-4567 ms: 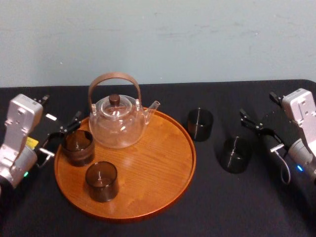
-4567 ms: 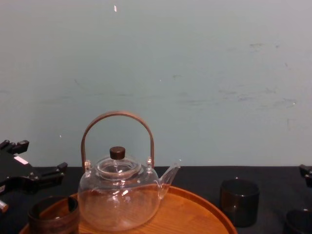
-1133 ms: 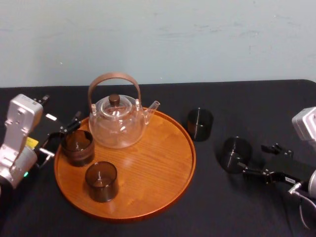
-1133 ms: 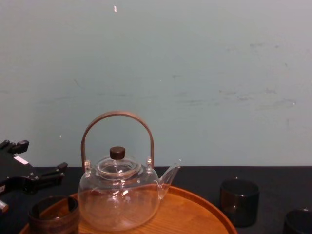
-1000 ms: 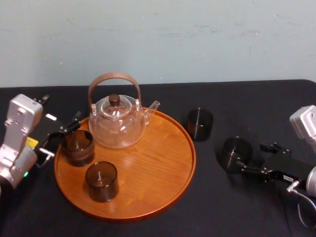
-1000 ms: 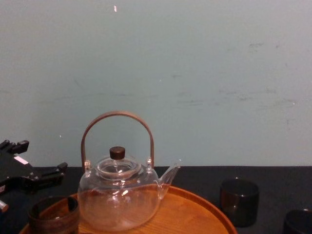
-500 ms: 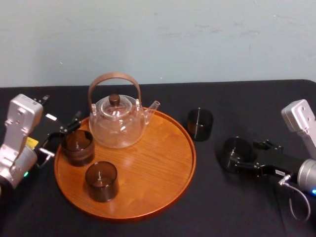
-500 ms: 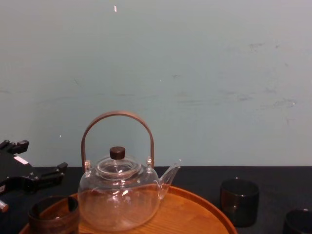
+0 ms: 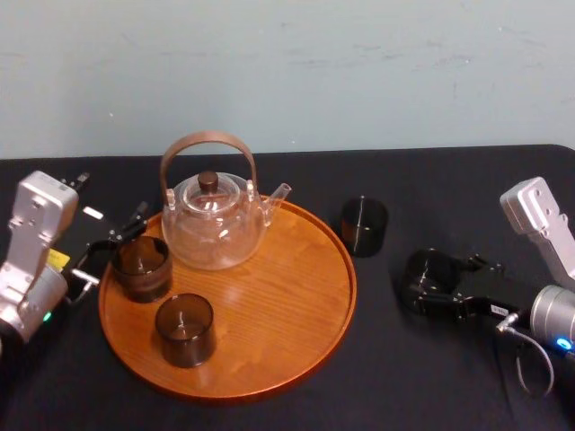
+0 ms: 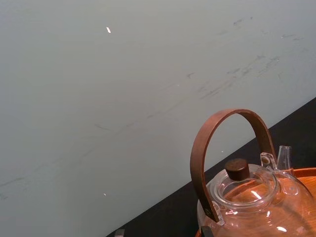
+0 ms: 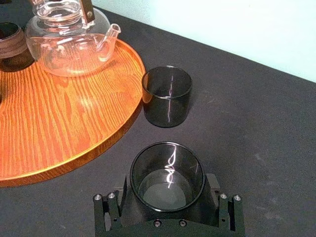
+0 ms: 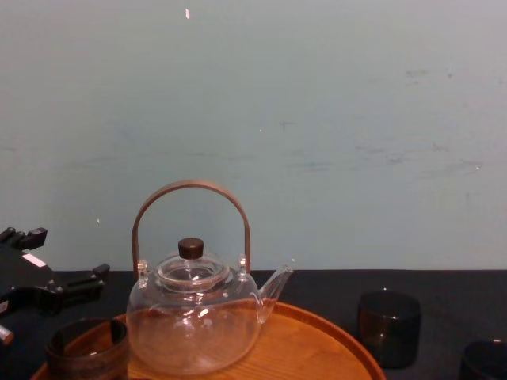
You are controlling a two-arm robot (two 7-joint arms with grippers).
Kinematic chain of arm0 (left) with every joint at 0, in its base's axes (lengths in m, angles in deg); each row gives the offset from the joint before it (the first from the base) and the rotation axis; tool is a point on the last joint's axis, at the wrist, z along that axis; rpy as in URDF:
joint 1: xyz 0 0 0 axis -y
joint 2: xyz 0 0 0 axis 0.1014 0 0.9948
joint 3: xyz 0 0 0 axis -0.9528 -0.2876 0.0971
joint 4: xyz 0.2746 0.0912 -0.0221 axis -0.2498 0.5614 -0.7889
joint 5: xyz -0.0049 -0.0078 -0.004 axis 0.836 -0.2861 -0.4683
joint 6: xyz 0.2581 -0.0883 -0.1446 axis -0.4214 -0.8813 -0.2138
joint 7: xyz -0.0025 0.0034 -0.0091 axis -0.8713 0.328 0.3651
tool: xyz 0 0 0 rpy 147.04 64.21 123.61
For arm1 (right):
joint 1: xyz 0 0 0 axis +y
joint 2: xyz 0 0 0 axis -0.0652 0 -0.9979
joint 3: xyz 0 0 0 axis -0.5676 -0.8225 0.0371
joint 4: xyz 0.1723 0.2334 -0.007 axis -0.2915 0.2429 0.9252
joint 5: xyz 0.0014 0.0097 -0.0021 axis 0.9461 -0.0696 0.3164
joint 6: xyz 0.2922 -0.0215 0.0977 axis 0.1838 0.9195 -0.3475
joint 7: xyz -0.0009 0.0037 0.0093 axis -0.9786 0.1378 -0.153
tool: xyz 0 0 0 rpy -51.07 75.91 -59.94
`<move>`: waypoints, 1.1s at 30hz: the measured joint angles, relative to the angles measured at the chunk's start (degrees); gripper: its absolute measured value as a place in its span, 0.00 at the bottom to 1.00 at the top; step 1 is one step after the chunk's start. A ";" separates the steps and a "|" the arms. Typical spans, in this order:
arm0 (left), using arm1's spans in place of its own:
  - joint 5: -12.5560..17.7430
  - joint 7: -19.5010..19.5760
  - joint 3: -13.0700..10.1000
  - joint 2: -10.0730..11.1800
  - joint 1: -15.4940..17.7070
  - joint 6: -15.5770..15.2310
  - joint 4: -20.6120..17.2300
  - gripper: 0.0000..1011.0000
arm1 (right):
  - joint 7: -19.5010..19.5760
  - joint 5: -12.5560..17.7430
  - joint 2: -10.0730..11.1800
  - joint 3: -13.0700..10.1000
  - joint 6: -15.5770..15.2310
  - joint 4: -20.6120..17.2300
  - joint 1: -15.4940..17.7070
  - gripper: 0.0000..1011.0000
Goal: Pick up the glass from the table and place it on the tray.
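The dark smoked glass [image 9: 428, 273] stands on the black table to the right of the tray [image 9: 296, 341], a large round orange-brown wooden one. My right gripper [image 9: 437, 282] lies low on the table with its fingers open on either side of this glass. In the right wrist view the glass [image 11: 167, 174] sits upright between the two black fingers [image 11: 112, 210], close to both. My left gripper [image 9: 112, 250] rests open by the tray's left rim, beside a brown glass [image 9: 141, 267].
A second dark glass [image 9: 364, 225] stands on the table just off the tray's right rim, behind the first. On the tray are a glass teapot [image 9: 213, 224] with a brown arched handle and another brown glass [image 9: 184, 329]. A pale wall closes the back.
My right gripper has dropped from the table's right edge and slid left along the table until its fingers flank the dark glass. The left arm and everything on the tray stayed still.
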 joint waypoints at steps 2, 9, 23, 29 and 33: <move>0.00 0.00 0.00 0.00 0.00 0.00 0.00 0.99 | 0.04 0.12 -0.12 0.11 -0.16 0.24 -0.28 0.99; 0.00 0.00 0.00 0.00 0.00 0.00 0.00 0.99 | 0.25 0.15 -0.55 0.72 -0.32 0.91 -1.25 0.99; 0.00 0.00 0.00 0.00 0.00 0.00 0.00 0.99 | 0.86 -1.00 -0.89 1.21 1.24 1.19 -1.58 0.99; 0.00 0.00 0.00 0.00 0.00 0.00 0.00 0.99 | 0.86 -1.00 -0.87 1.21 1.18 1.17 -1.56 0.99; 0.00 0.00 0.00 0.00 0.00 0.00 0.00 0.99 | 0.86 -0.97 -0.86 1.20 1.14 1.15 -1.56 0.92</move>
